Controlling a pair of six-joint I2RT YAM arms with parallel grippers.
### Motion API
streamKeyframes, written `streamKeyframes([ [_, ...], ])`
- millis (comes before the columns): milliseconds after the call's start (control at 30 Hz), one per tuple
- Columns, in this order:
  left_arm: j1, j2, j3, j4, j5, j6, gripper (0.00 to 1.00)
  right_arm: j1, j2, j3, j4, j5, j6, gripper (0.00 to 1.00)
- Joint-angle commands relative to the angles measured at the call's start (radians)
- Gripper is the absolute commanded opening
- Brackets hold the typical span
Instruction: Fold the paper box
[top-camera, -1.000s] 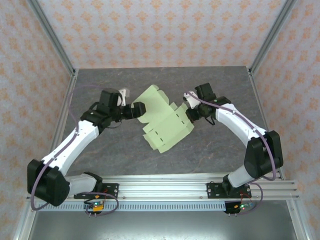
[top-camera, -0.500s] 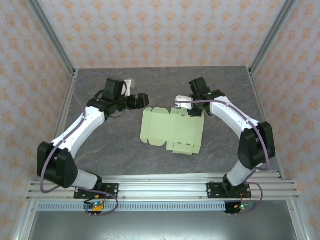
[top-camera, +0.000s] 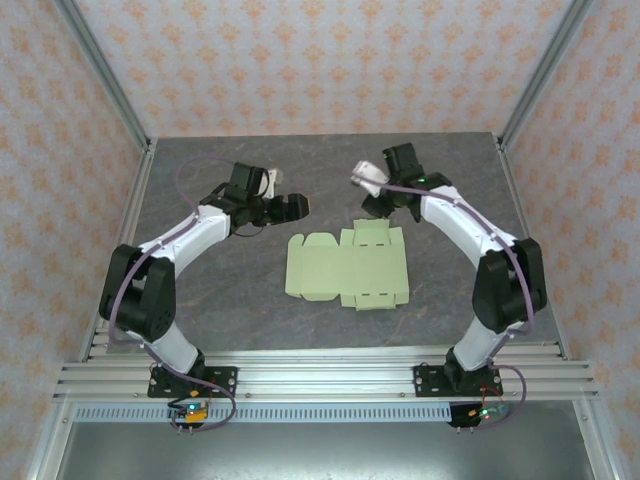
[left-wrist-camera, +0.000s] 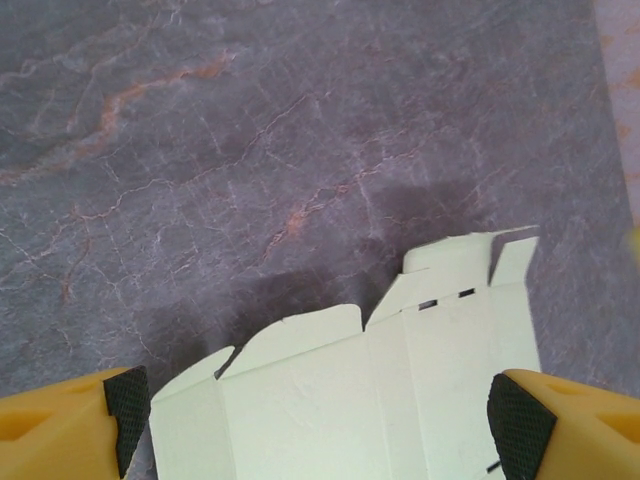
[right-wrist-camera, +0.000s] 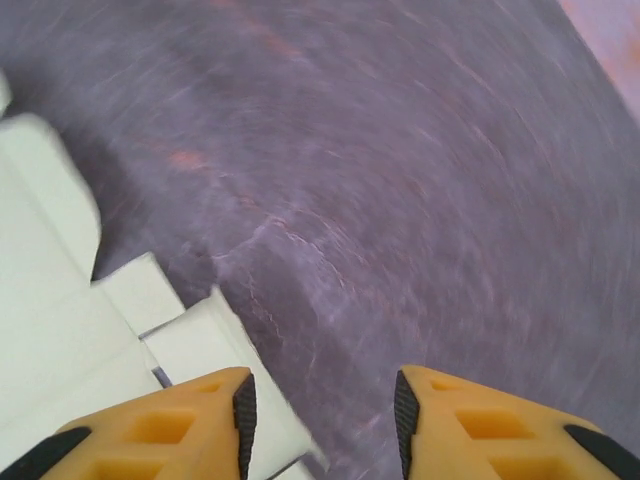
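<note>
The paper box (top-camera: 345, 268) is a pale green die-cut sheet lying flat and unfolded on the grey marbled table, its flaps and tabs spread out. My left gripper (top-camera: 297, 205) hovers just beyond the sheet's far left corner, jaws wide open. In the left wrist view the paper box (left-wrist-camera: 380, 390) lies below the open left gripper (left-wrist-camera: 322, 424), untouched. My right gripper (top-camera: 374, 206) hangs over the sheet's far edge. The right wrist view shows the right gripper (right-wrist-camera: 320, 420) open with bare table between its fingers and the paper box (right-wrist-camera: 60, 340) off to the left.
Patterned walls and two slanted metal posts (top-camera: 100, 75) (top-camera: 545, 75) bound the table at the back and sides. An aluminium rail (top-camera: 320, 375) carrying both arm bases runs along the near edge. Bare table (top-camera: 230, 300) surrounds the sheet.
The sheet, raised and tilted between the grippers a second ago, now lies flat on the table. The right gripper has opened and let go of it. Both grippers pulled back toward the far side.
</note>
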Motion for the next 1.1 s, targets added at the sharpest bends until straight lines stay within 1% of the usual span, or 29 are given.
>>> streamKeyframes([
  [0, -0.005, 0.022, 0.035, 0.027, 0.015, -0.042, 0.90, -0.104, -0.129, -0.116, 0.004, -0.031, 0.588, 0.45],
  [100, -0.018, 0.013, 0.023, 0.034, 0.010, -0.047, 0.89, -0.178, -0.194, -0.247, -0.038, -0.117, 0.777, 0.46],
  [167, -0.039, 0.002, 0.027, -0.009, -0.024, -0.035, 0.88, -0.194, -0.226, -0.322, -0.052, -0.155, 0.846, 0.45],
  [267, -0.096, -0.018, 0.012, -0.053, -0.048, -0.006, 0.88, -0.199, -0.271, -0.435, -0.036, -0.174, 0.880, 0.46],
  [333, -0.128, -0.022, -0.013, -0.051, -0.050, -0.003, 0.88, -0.209, -0.281, -0.494, -0.022, -0.158, 0.878, 0.52],
  [400, -0.147, -0.010, -0.047, -0.033, -0.054, -0.021, 0.88, -0.225, -0.272, -0.543, 0.006, -0.198, 0.877, 0.52],
  [500, -0.148, 0.008, -0.119, 0.041, -0.056, -0.086, 0.88, -0.230, -0.237, -0.572, 0.031, -0.247, 0.878, 0.51],
  [533, -0.149, 0.007, -0.141, 0.064, -0.065, -0.089, 0.88, -0.230, -0.222, -0.572, 0.029, -0.265, 0.875, 0.51],
  [567, -0.149, 0.003, -0.166, 0.091, -0.079, -0.134, 0.88, -0.231, -0.203, -0.563, 0.022, -0.293, 0.859, 0.51],
  [633, -0.149, -0.006, -0.201, 0.124, -0.099, -0.165, 0.88, -0.232, -0.170, -0.553, 0.023, -0.324, 0.860, 0.50],
  [767, -0.148, 0.010, -0.232, 0.154, -0.114, -0.190, 0.88, -0.231, -0.123, -0.541, 0.067, -0.371, 0.881, 0.48],
  [933, -0.149, 0.042, -0.247, 0.178, -0.102, -0.211, 0.88, -0.231, -0.084, -0.513, 0.077, -0.384, 0.884, 0.45],
  [1000, -0.149, 0.042, -0.256, 0.183, -0.109, -0.216, 0.88, -0.231, -0.090, -0.509, 0.085, -0.402, 0.870, 0.41],
  [1033, -0.149, 0.042, -0.256, 0.179, -0.110, -0.215, 0.88, -0.231, -0.096, -0.507, 0.086, -0.405, 0.862, 0.38],
  [1067, -0.148, 0.040, -0.254, 0.173, -0.111, -0.213, 0.88, -0.232, -0.105, -0.507, 0.085, -0.401, 0.851, 0.31],
])
